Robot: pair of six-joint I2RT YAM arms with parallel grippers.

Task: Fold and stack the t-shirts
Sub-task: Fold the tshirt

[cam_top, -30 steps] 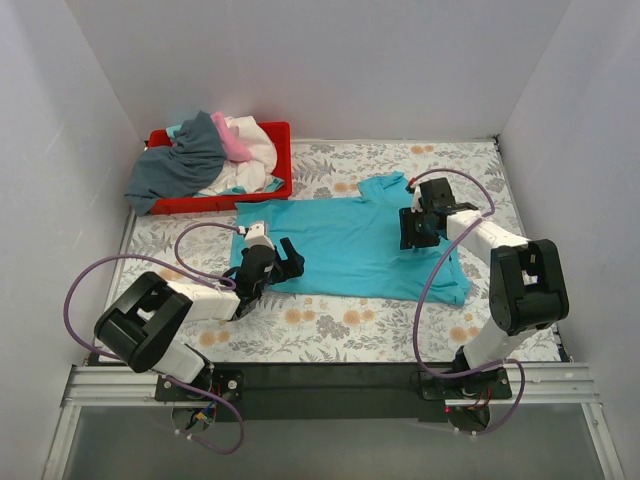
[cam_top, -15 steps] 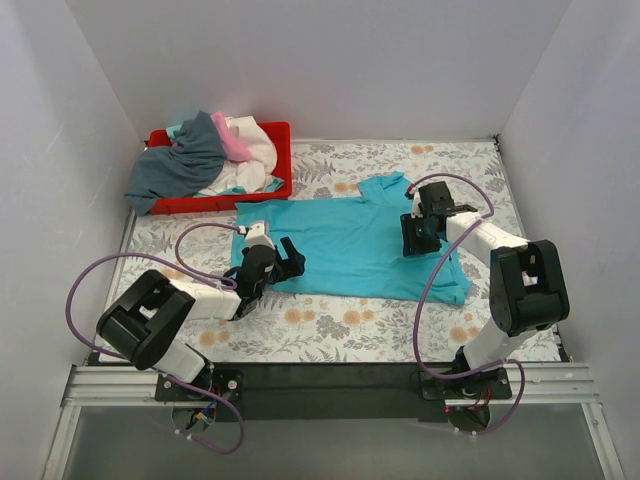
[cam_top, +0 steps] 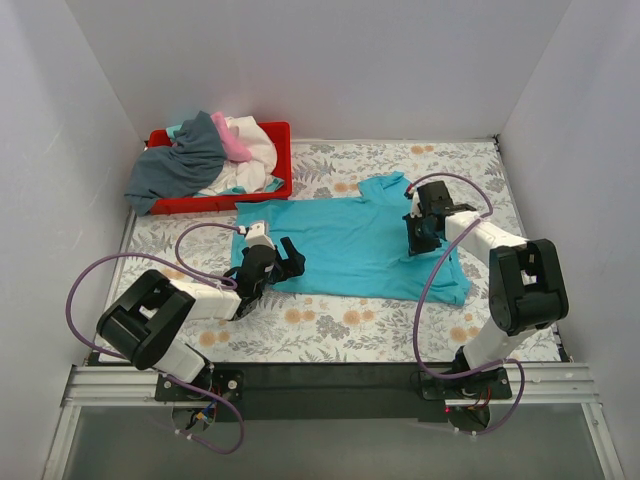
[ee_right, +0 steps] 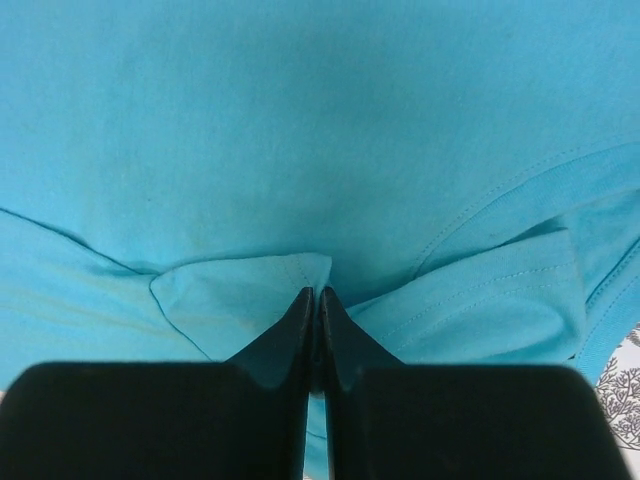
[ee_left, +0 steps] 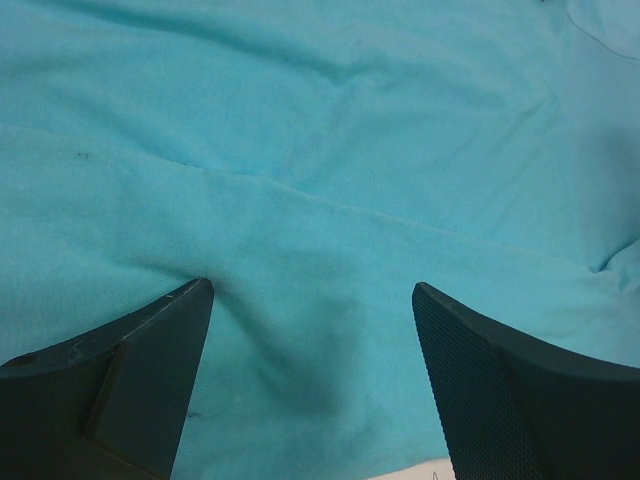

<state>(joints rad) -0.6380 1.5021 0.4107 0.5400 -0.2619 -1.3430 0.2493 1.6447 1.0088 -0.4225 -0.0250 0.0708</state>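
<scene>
- We see the turquoise t-shirt (cam_top: pixel 350 245) spread flat in the middle of the floral counter (cam_top: pixel 330 330).
- Left hand (ee_left: pixel 310 295) sits low over the shirt's near-left edge. Jaws are wide, with cloth lying between them and nothing gripped.
- Right hand (ee_right: pixel 316 292) is at the shirt's right side, jaws pinched together on a small raised fold of turquoise cloth.
- Grey t-shirt (cam_top: pixel 185 165), white t-shirt (cam_top: pixel 258 150) and pink t-shirt (cam_top: pixel 235 140) are heaped in the red tray (cam_top: pixel 280 130), far-left corner.
</scene>
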